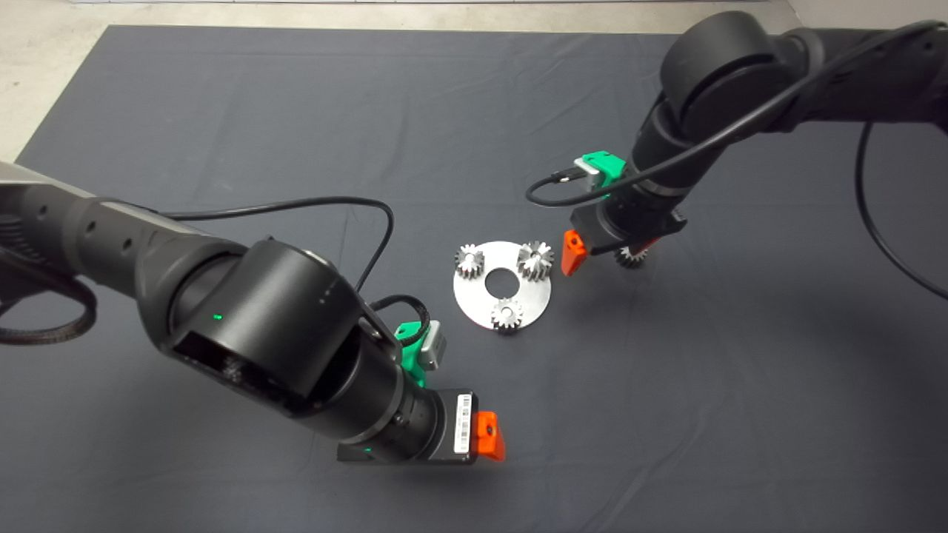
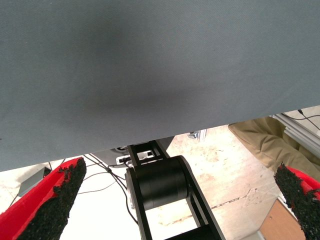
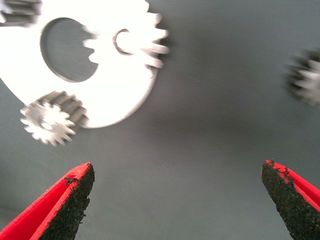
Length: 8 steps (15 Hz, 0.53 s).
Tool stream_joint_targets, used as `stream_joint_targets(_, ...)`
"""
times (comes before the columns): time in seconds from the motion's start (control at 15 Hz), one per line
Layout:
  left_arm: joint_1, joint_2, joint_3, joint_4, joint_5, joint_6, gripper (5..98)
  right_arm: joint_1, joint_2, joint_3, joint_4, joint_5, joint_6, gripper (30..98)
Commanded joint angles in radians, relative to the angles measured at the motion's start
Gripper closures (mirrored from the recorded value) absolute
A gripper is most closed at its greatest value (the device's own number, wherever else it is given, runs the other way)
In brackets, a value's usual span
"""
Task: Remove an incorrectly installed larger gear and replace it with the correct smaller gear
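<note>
A silver round plate [image 1: 481, 296] lies mid-mat with three gears on it. The larger gear [image 1: 535, 260], flared and shiny, sits on the plate's far right side; in the right wrist view it [image 3: 127, 42] is beyond the fingers. Two bright small gears [image 1: 469, 260] [image 1: 506, 314] sit on the plate's other spots. The smaller dark gear [image 1: 631, 257] lies on the mat just right of the plate, partly under my right gripper [image 1: 609, 255]; it shows blurred in the right wrist view [image 3: 307, 80]. The right gripper [image 3: 182, 200] is open and empty above the mat. My left gripper [image 1: 485, 437] is open and empty near the front.
The dark mat [image 1: 296, 111] covers the table. The left wrist view shows the mat's edge [image 2: 150, 75], the floor and a black part of the robot's base [image 2: 162, 182] beyond it. Cables loop from both arms.
</note>
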Motion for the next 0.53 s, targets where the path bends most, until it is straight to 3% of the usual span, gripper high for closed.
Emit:
stream_joint_targets(0.0, -0.018, 0.002, 0.013, -0.012, -0.003, -0.001, 5.8, -0.08, 0.04, -0.048, -0.109, -0.101, -0.011, 39.9)
stream_joint_targets(0.27, -0.018, 0.002, 0.013, -0.012, -0.004, -0.002, 5.8, -0.095, 0.057, -0.051, -0.157, -0.105, -0.012, 40.0)
stream_joint_targets(0.47, -0.018, 0.004, 0.013, -0.012, -0.004, -0.002, 5.8, -0.095, 0.074, -0.146, -0.172, -0.103, -0.082, 40.0)
